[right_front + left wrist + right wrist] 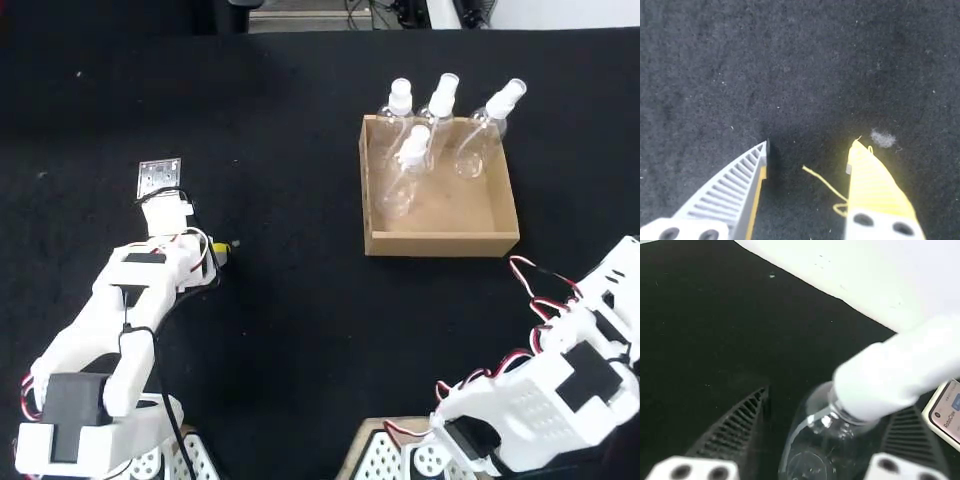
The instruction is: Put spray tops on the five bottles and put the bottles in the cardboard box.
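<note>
R gripper (835, 407) is open around the fifth bottle (812, 450), jaws either side of the clear body just below the neck. White spray top (900, 370) is on it and sticks out past the jaws at a slant. Bottle isn't lifted yet, w/ the black surface (715, 315) beneath it. In the high view the R arm (560, 390) sits folded back at the near right corner, well apart from the box.

L gripper (810, 150) is at near left, jaws apart w/ nothing btw them, tips low over the surface. A loose yellow thread (822, 182) sits by its yellow jaw. Just beyond it is the L arm's own wrist camera board.

Farther out, right of centre: cardboard box (440, 243), open top. Four bottles (398, 190) are in it, all capped, leaning toward the far wall. Three tops poke over the rim, one lies further inside.

Step in hand, as I read it: capping is done and the last bottle is about to be gripped for the box, so approx 4 of 5 are stowed. Next move calls for the R gripper to close on the bottle, then the arm to reach fwd and left over the near wall. It should lower the bottle into the near half, in front of the leaning ones w/o knocking them, then part the jaws. Risk: slick round plastic may twist in the grip, so set it down, don't drop it.
</note>
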`<state>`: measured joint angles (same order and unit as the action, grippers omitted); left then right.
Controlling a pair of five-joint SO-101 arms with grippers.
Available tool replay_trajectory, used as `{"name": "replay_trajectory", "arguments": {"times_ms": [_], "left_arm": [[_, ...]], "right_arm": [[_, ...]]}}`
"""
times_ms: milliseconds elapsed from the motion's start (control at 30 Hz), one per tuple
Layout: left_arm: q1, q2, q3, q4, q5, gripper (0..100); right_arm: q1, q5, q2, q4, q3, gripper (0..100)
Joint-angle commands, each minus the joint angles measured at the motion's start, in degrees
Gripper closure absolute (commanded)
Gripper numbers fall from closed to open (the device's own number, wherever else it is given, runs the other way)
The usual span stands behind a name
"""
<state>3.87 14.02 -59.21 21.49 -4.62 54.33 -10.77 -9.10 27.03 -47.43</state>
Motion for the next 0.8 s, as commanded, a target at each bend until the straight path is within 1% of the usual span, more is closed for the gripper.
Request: {"name": "replay_trajectory", "arguments": {"times_ms": [0, 200, 233, 300, 400, 433, 467, 567, 667, 767], "left_arm": [[-1.3, 1.6, 0.6, -1.0, 0.6, 75], [-1.3, 1.6, 0.6, -1.0, 0.6, 74], [-1.3, 1.6, 0.6, -1.0, 0.6, 74], [-1.3, 1.6, 0.6, -1.0, 0.6, 74], [-1.3, 1.6, 0.6, -1.0, 0.6, 74], [-1.3, 1.6, 0.6, -1.0, 0.6, 74], [-1.3, 1.6, 0.6, -1.0, 0.6, 74], [-1.3, 1.6, 0.6, -1.0, 0.6, 74], [-1.3, 1.6, 0.6, -1.0, 0.6, 74], [-1.3, 1.6, 0.7, -1.0, 0.6, 74]], "right_arm": [[-0.2, 0.5, 0.2, 0.5, 3.1, 74.3], [-0.2, 0.5, 0.2, 0.4, 3.1, 75.6], [-0.1, 0.5, 0.2, 0.4, 3.1, 77.2], [0.0, 0.5, 0.2, 0.4, 3.1, 84.1], [0.0, 0.5, 0.2, 0.9, 3.1, 98.3], [0.0, 0.5, 0.2, 0.9, 3.1, 99.0], [0.0, 0.5, 0.2, 0.9, 3.1, 97.4], [-0.1, 0.7, 0.7, 0.4, 3.1, 98.8], [0.1, 4.6, 2.1, 0.1, 2.9, 98.8], [-0.1, 6.9, 8.7, -6.1, 1.4, 98.8]]}}
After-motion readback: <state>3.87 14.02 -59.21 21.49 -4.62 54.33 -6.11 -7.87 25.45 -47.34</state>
